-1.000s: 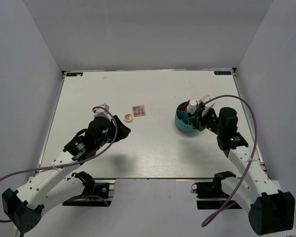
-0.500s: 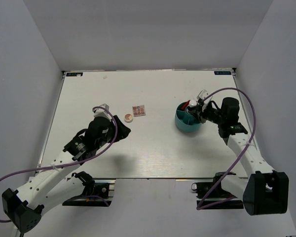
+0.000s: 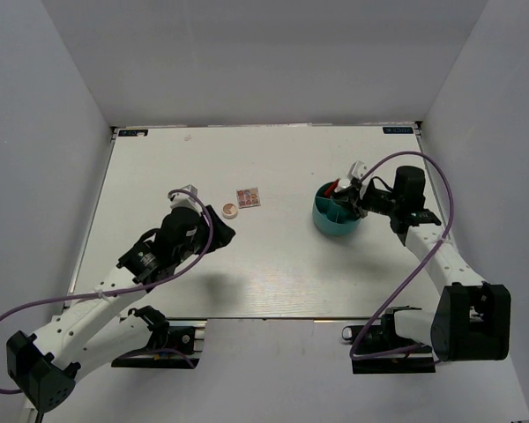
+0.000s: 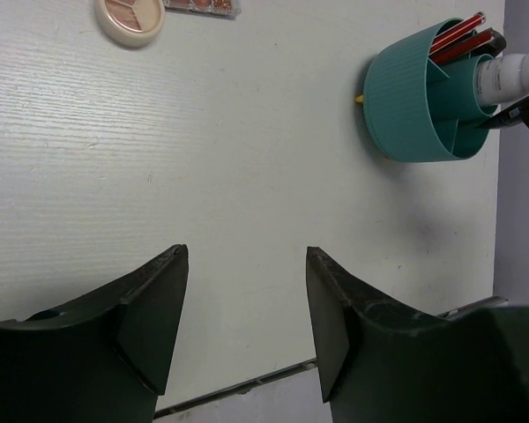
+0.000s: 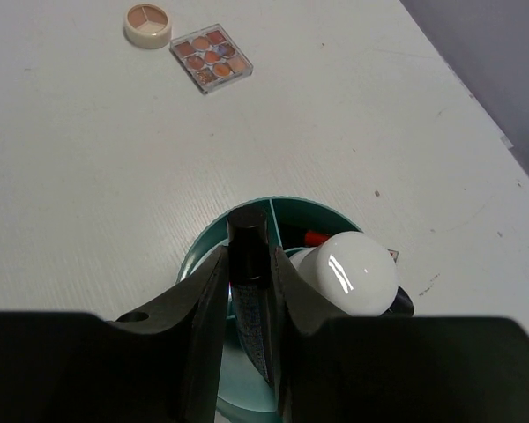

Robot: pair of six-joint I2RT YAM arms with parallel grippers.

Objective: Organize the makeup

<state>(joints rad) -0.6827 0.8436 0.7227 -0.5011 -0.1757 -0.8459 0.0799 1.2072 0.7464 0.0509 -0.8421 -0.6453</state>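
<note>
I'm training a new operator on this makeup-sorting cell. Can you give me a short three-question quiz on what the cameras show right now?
1. True or false: the round compact lies inside the teal tub.
2. What does the right gripper clamp? A) a sponge B) the dark-capped bottle C) nothing
3. Fill in: the left gripper is ____ and holds nothing.
Key: 1 false; 2 B; 3 open.

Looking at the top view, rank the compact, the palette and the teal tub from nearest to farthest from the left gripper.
1. Compact, just beyond the left gripper.
2. Palette, right behind the compact, slightly farther back.
3. Tub, far off on the right side.
</note>
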